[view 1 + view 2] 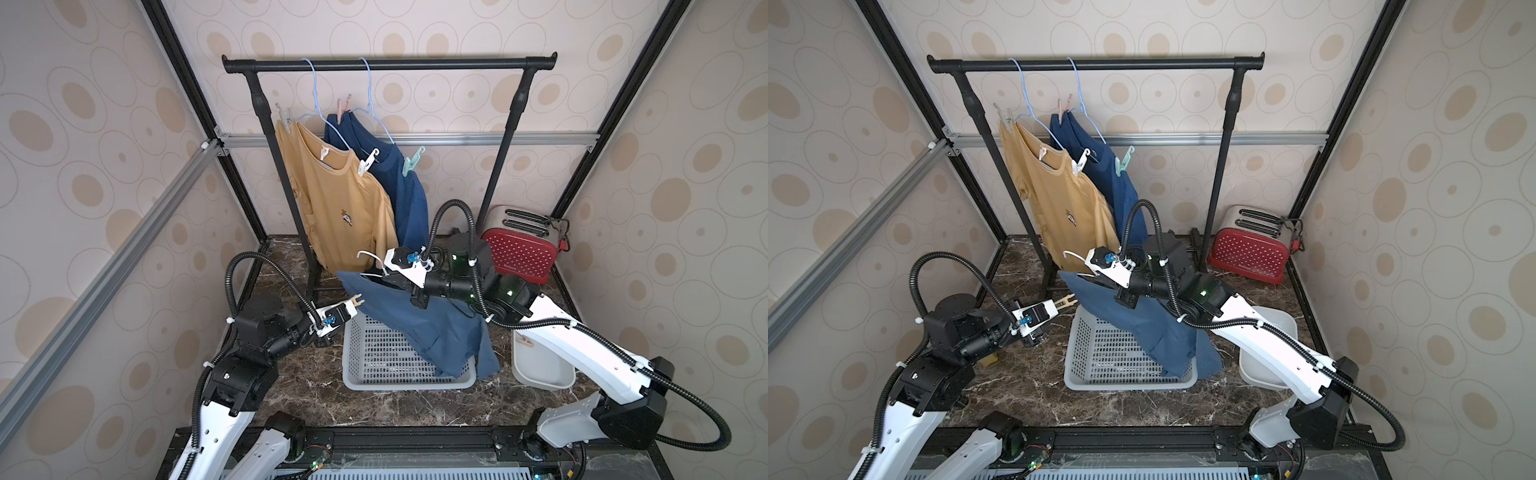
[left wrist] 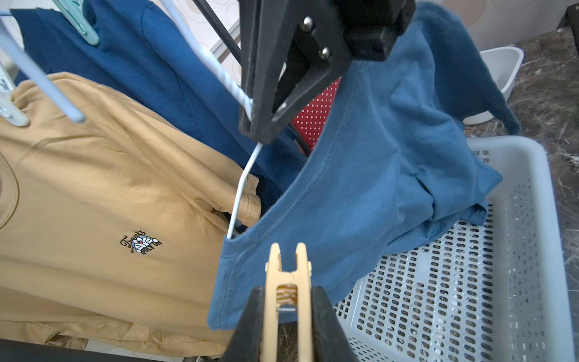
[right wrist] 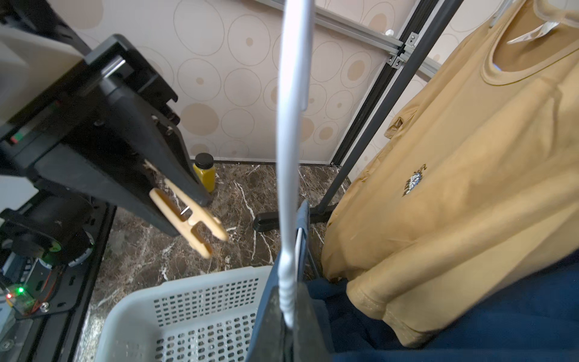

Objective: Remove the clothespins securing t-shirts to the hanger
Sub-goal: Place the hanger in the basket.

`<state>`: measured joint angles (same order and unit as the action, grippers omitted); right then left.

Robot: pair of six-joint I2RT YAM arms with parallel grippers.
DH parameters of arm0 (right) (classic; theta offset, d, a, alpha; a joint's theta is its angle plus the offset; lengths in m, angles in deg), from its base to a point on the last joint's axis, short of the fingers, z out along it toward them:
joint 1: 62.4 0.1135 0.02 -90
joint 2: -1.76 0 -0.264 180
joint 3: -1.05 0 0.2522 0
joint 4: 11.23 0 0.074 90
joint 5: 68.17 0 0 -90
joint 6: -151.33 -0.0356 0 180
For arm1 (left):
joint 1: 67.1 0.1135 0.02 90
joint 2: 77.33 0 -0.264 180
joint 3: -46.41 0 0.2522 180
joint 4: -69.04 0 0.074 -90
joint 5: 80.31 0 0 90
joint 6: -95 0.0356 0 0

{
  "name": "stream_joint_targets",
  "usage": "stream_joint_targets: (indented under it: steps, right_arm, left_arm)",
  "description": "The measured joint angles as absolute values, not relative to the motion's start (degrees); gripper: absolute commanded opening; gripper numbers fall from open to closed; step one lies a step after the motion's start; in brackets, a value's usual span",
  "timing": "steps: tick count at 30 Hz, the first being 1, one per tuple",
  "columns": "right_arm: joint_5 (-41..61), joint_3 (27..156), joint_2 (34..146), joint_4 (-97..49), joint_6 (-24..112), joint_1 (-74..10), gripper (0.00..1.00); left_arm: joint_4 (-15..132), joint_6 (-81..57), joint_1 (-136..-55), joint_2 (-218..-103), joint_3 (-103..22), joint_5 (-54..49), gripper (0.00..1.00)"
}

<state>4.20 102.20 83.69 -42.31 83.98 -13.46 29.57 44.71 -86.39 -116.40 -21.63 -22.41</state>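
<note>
Pinching a smooth orange-yellow clothespin, the left gripper hangs near the mid-blue t-shirt's stitched edge, with open air above the perforated grey basket. The right gripper clamps the thin white hanger that carries the shirt. Other clothespins are clipped on the racked shirts.

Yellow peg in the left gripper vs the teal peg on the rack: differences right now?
The yellow peg is pinched in the left gripper, clear of cloth; the teal peg is clipped on the dark blue shirt.
The yellow peg's tips stand parted; the teal peg's are shut on fabric.
The teal peg has a hooked end; the yellow peg has none.
Both are plastic pegs.
</note>
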Motion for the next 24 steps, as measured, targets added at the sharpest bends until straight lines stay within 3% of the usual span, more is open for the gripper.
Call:
stream_joint_targets:
  steps: [15,24]
  right_arm:
    - [8.5,74.6,79.8,-25.0,64.7,-14.7,0.00]
    - [13.0,68.2,79.2,-20.8,62.3,-16.4,0.09]
  left_arm:
    - [31.7,26.9,-86.4,-119.8,-22.5,-25.2,0.22]
    - [41.9,14.9,-86.5,-122.4,-16.0,-27.6,0.25]
